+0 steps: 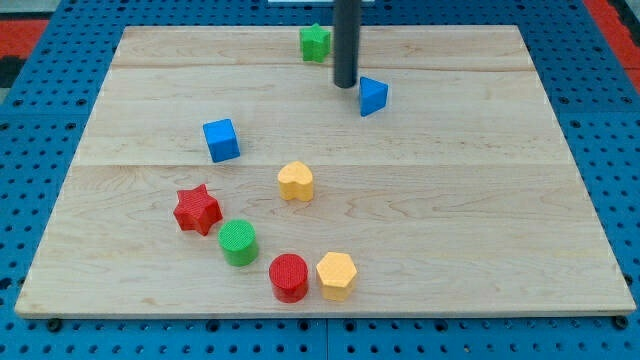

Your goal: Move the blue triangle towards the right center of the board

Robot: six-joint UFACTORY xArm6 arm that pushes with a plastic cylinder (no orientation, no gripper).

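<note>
Blue triangle (373, 95) sits in the upper middle of the worktop (480, 200), a little right of the midline and well short of the right edge. My tip (345, 84) is just beside it on the view's left, slightly above its centre; I cannot tell whether the two are touching or a hair apart. No fingers on this rig, only the rod, so there is nothing to open or close.

Other blocks: green star (315, 42) near the top edge, just left of the rod; blue cube (221, 139) at left of centre; yellow heart-like block (295, 181) mid-board; red star (197, 209), green cylinder (238, 242), red cylinder (289, 277) and yellow hexagon (336, 275) in an arc at lower left. None lies in the way to the right.

Step in hand, as I judge it: contact set-up done, push about to start. Target lies right and somewhat lower. Next move calls for a steady push toward the right and slightly down, keeping my tip behind the triangle's centre so it does not spin off.
</note>
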